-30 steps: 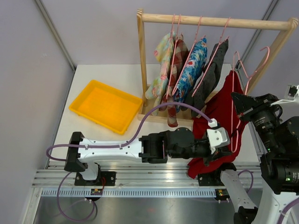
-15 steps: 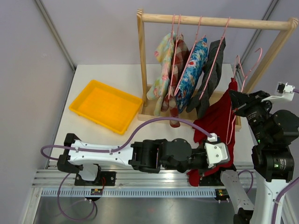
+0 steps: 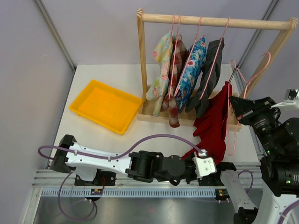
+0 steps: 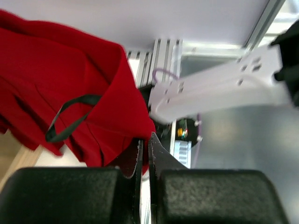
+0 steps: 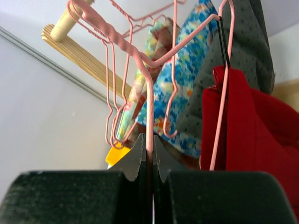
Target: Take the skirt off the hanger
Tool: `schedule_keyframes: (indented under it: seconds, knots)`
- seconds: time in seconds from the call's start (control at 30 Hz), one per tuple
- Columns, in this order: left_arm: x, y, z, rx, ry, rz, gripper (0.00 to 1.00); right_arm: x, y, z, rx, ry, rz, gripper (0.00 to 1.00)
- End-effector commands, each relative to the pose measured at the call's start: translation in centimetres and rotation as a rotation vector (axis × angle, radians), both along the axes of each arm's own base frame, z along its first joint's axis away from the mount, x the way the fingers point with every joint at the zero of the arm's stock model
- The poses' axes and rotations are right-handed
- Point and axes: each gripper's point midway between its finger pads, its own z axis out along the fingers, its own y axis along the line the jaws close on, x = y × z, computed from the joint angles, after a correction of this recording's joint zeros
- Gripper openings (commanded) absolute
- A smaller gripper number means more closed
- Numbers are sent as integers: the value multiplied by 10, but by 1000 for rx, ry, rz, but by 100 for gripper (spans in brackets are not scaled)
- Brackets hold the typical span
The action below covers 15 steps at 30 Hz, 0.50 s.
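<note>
The red skirt (image 3: 212,123) hangs from a pink wire hanger (image 3: 254,70) at the right of the table, clear of the rack. My right gripper (image 3: 235,103) is shut on the hanger's wire (image 5: 150,93) and holds it up; the skirt (image 5: 252,126) hangs by a loop from the hanger's left arm. My left gripper (image 3: 215,163) sits low at the skirt's bottom end, near the table's front edge. In the left wrist view it (image 4: 145,144) is shut on the skirt's lower edge (image 4: 56,84), with a black hanging loop (image 4: 70,116) showing on the fabric.
A wooden rack (image 3: 215,21) at the back holds several other garments (image 3: 189,70) on pink hangers, close to the left of the held hanger. A yellow tray (image 3: 105,106) lies at the left. The aluminium rail (image 3: 140,179) runs along the near edge.
My left gripper has drawn back toward the near edge and leftward with the skirt's hem. The right gripper has hardly shifted with the hanger, and the skirt now hangs more stretched and narrow.
</note>
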Motion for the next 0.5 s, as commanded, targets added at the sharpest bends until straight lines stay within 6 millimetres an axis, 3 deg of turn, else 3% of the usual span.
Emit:
schedule_keyframes:
  seconds: [0.0,0.07,0.17,0.3,0.47]
  knots:
    - [9,19,53,-165,37,63,0,-28,10,9,66,1,43,0]
    - [31,27,57,-166,24,130,0,-36,16,-1,87,69,73,0]
    - [85,42,59,-166,27,260,0,-59,27,-24,148,204,120,0]
    - [136,70,64,-162,17,430,0,-99,50,-52,233,396,242,0]
    - [162,108,77,-184,11,533,0,-144,61,-72,227,531,305,0]
